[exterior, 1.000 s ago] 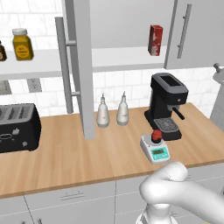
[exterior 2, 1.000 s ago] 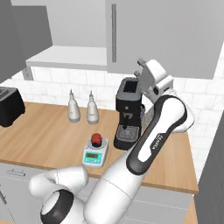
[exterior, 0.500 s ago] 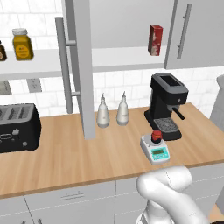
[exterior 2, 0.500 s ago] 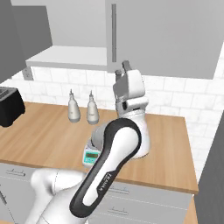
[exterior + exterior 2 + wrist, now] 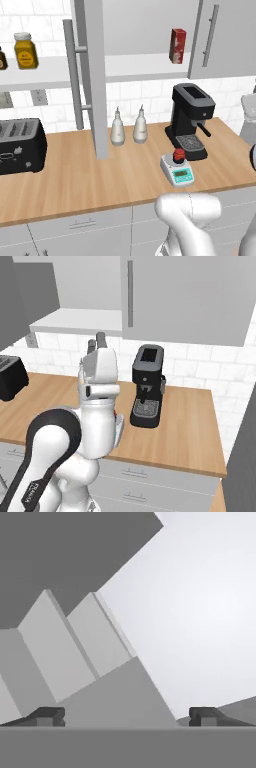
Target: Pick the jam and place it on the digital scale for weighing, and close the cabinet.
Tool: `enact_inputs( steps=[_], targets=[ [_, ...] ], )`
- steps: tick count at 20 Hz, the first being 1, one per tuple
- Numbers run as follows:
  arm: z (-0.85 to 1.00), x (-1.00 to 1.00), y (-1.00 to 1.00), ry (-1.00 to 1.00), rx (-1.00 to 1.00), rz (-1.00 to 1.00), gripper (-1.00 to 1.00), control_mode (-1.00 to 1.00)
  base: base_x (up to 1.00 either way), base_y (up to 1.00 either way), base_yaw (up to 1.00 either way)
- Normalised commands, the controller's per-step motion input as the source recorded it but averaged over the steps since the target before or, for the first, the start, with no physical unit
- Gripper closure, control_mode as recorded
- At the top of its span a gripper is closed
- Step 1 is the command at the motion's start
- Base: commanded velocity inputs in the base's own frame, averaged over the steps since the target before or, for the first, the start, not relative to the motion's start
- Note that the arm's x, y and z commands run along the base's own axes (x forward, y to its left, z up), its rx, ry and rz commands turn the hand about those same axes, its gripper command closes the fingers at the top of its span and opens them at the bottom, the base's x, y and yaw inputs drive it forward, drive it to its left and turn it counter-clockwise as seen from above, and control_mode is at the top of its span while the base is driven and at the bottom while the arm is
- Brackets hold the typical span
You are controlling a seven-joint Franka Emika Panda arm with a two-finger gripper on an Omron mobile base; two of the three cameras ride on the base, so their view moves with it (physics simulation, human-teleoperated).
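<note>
Swinging across the right base view since half a second ago, my arm now stands left of the coffee machine (image 5: 146, 387), where before it blocked the machine. The gripper (image 5: 96, 342) points upward toward the cabinet (image 5: 185, 296), hand raised above a bent elbow. In the hand view the two fingertips (image 5: 47, 716) sit far apart with nothing between them, so the claw is spread wide and empty, looking at grey cabinet panels.

No writing is legible anywhere: the red carton (image 5: 177, 45) on the shelf and the amber jar (image 5: 25, 50) carry labels too small for me to read, and the scale's teal display shows no digits I can make out.

The jam (image 5: 178, 155) sits on the plate of the digital scale (image 5: 178, 170), just in front of the coffee machine on the counter (image 5: 100, 180). Left of the machine, one cabinet door (image 5: 93, 75) stands open, edge-on. Two white bottles (image 5: 128, 127) stand beside it.
</note>
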Motion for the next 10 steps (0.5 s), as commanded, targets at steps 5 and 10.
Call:
enact_inputs(
  steps=[5, 10],
  targets=[
    [0.03, -0.46, 1.00, 0.03, 0.00, 0.06, -1.00, -1.00, 0.00, 0.00, 0.00],
    [0.76, -0.80, 0.83, 0.07, -0.30, 0.07, -1.00, -1.00, 0.00, 0.00, 0.00]
  ],
)
